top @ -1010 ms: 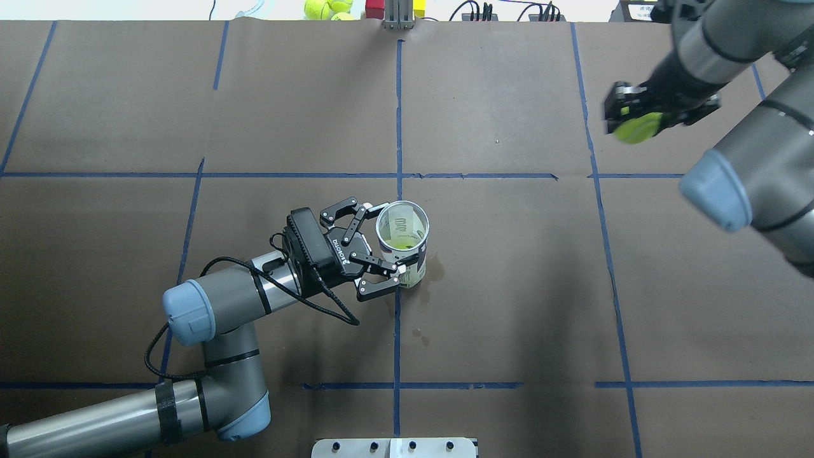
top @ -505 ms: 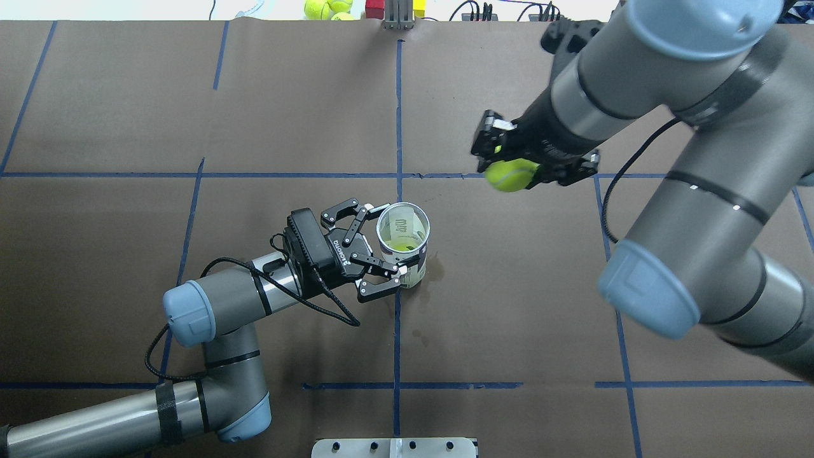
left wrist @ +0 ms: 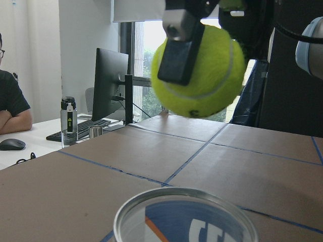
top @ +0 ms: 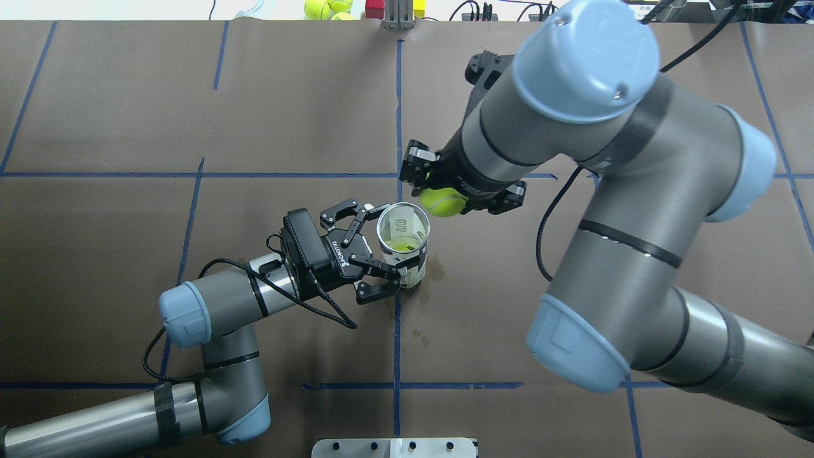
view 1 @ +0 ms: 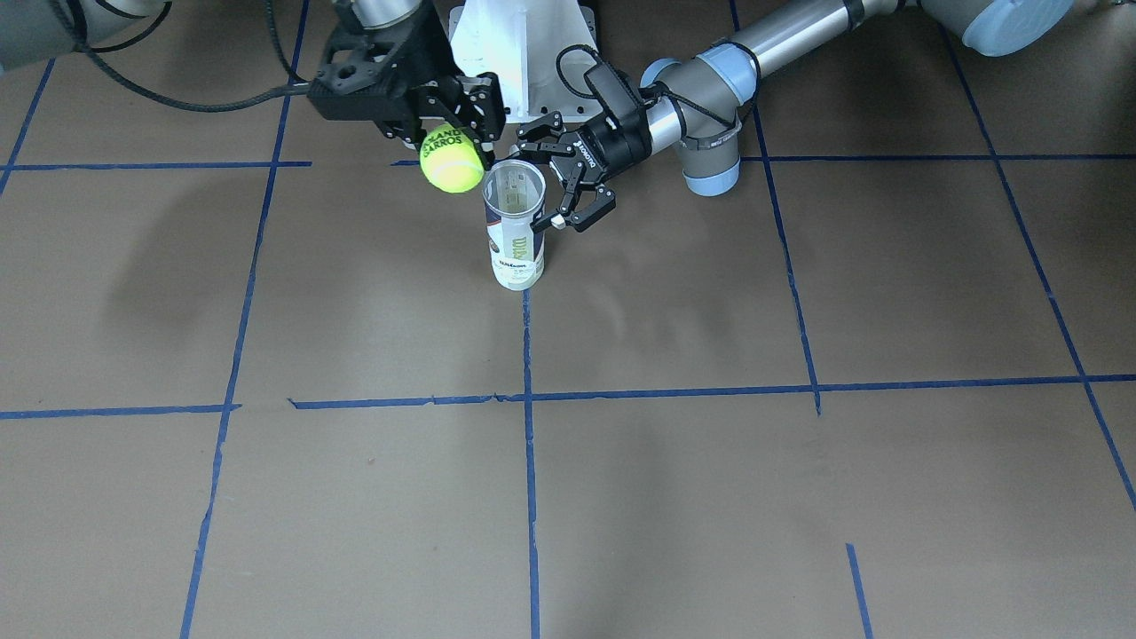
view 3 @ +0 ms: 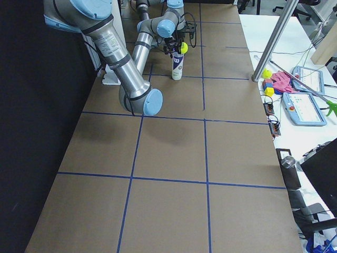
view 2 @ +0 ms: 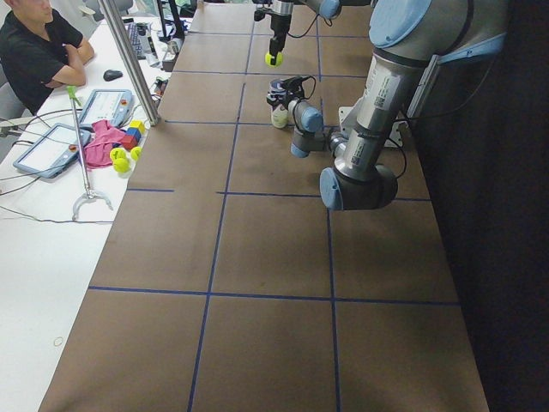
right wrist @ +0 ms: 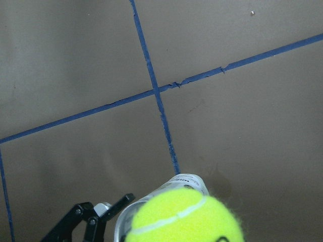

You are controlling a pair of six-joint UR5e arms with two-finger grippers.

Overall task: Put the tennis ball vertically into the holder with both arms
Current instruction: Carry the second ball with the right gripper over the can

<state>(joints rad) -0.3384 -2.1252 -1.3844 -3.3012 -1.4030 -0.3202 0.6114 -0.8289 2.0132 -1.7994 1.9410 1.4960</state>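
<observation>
My right gripper pinches the ball, held in the air just beside the can's open rim, at the upper middle of the front view. The can stands upright on the table. My left gripper's fingers close on its wall.

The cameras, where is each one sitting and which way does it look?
Front-facing: across the table, facing the robot; both arms, tennis ball, holder.
Overhead: behind the robot, looking down; both arms.
Left and right side: table ends, looking along it.
Left wrist: beside the holder's rim, looking up at the ball.
Right wrist: looking down past the ball.
All views show the ball.
</observation>
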